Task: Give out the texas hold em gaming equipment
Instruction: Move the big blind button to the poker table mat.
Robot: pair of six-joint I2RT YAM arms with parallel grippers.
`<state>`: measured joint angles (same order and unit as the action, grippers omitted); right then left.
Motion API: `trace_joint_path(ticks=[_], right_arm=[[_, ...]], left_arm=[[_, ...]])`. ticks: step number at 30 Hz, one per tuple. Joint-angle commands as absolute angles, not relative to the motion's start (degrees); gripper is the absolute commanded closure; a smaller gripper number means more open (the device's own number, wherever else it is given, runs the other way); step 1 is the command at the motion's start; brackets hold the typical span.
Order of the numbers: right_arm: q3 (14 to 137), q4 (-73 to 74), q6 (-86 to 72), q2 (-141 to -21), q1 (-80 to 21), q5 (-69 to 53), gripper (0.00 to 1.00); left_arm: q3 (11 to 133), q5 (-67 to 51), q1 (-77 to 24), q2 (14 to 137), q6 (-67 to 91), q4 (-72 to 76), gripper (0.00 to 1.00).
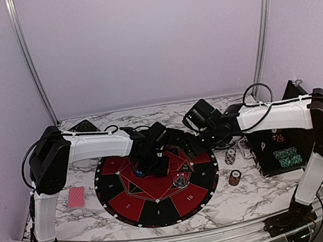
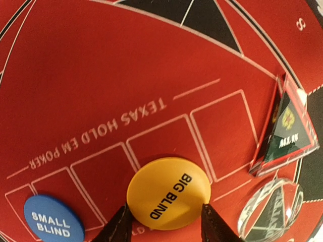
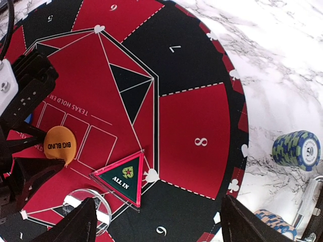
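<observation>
Bare red mat (image 2: 126,65) beyond orange disc (image 2: 168,194); triangular marker (image 2: 285,128) at right.

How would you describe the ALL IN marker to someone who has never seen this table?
Find the large round black-and-red mat on the marble table, then the edge of its red centre near segments 8 and 9. There lies a green, pink-edged ALL IN marker. It is the only triangle; the orange BIG BLIND disc and clear disc nearby are round.

Marble table (image 1: 236,202) bears round mat (image 1: 163,211), red-backed card (image 1: 75,197), chips (image 1: 235,178), black case (image 1: 280,152).
</observation>
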<state>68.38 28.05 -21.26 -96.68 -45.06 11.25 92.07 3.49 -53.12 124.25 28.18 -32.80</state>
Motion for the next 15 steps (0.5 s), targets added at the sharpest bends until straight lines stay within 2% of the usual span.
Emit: trace_joint_path(ticks=[1, 5, 8, 15], right_arm=[[68.2, 28.8, -22.1, -95.1, -44.6, 12.1, 0.18], [68.5, 29.0, -22.1, -94.9, -44.6, 12.2, 0.18], [68.7, 29.3, -22.1, -95.0, -44.6, 12.3, 0.18], [69.3, 29.4, -22.6, -94.9, -44.6, 12.2, 0.18]], left_arm=[[93.1, 1.3, -52.1, 129.7, 27.5, -31.2, 0.48], [94.0, 1.1, -52.0, 127.7, 25.2, -31.3, 0.37], [95.1, 1.0, -51.9, 125.5, 23.4, -31.9, 0.33], [94.3, 4.7, -49.7, 119.0, 22.8, -33.6, 0.32]])
